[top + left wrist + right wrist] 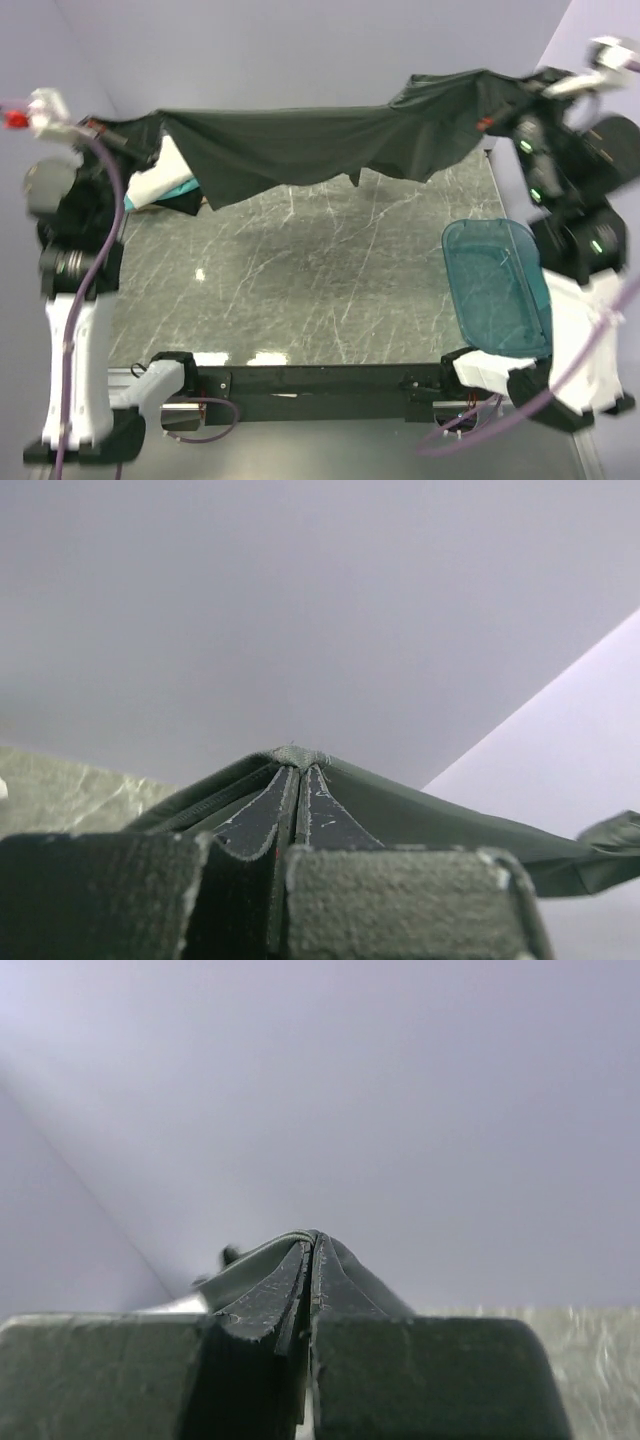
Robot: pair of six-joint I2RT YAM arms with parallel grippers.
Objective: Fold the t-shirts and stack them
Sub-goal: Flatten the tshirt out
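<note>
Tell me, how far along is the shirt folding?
Done: a small pile of folded shirts, white, teal and black, lies at the table's back left. In hand: the dark grey shirt hangs stretched in mid-air, both jaws shut on its top edge. Left: laying it down, folding it and adding it to the pile.

A plain lavender-grey back wall (300,50) fills the top of the overhead view, and a paler side wall (600,12) meets it at a corner seam in the upper right. Across the middle lies the table (330,270) — dark grey, stone-look, veined in white. Soft light from above leaves small bright glints (200,272) towards its lower left.
</note>
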